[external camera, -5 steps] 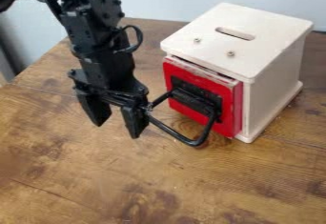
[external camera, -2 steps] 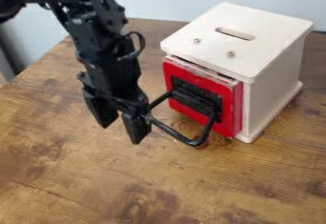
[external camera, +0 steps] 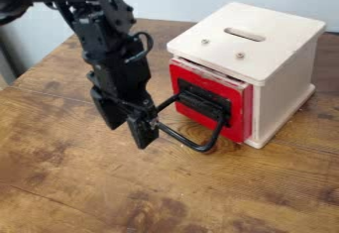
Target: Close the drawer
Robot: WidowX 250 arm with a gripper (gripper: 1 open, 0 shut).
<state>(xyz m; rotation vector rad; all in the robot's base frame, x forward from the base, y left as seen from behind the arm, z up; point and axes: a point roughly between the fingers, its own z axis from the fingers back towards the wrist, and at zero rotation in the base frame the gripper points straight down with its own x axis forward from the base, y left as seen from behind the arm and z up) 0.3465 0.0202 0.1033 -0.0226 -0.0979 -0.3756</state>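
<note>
The drawer has a bright red front with a black centre panel and sits in a cream-white box. It stands out a little from the box's face. Its black wire loop handle sticks straight out forward, above the table. My black gripper hangs just left of the handle, fingers pointing down. The right finger is at the loop's left end, very near or touching it. The fingers stand apart with nothing between them.
The box stands on a worn wooden table. A slot is cut in the box's top. My black arm reaches in from the upper left. A pale wall lies behind.
My gripper has moved a little to the right, toward the handle's left end. The drawer and the box have not visibly moved.
</note>
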